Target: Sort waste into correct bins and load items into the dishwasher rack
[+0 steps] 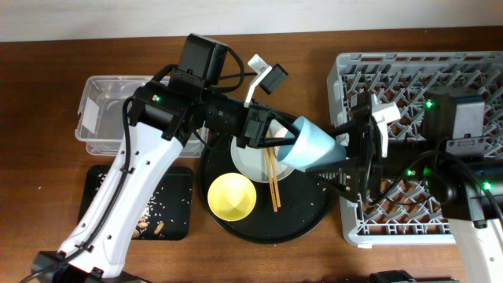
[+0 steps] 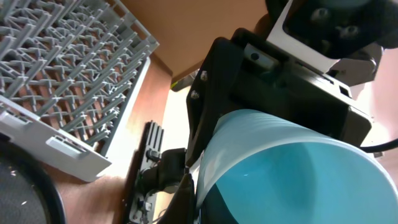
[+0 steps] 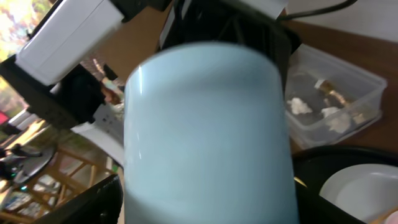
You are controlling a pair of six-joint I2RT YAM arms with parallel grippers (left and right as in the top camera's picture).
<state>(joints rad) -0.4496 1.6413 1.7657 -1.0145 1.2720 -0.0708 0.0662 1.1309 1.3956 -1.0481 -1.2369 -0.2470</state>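
Above round tray (image 1: 308, 214): blue cup (image 1: 314, 148), rim gripped by left gripper (image 1: 287, 140); right gripper (image 1: 351, 153) at base, closure cannot be told. Risk: early left release drops cup onto plate (image 1: 251, 163).

Tub (image 1: 98, 82) sitting back left on the tabletop (image 1: 63, 47), shallow tray (image 1: 174, 196) lying before it, round tray (image 1: 302, 212) resting centre carrying bowl (image 1: 231, 196), plate (image 1: 250, 161), chopsticks (image 1: 273, 189), cup (image 1: 314, 147) hanging above, rack (image 1: 393, 75) standing right.

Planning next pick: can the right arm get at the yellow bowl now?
Probably not yet. The right gripper is at the base of the light blue cup, which the left gripper holds by the rim. The yellow bowl itself sits uncovered.
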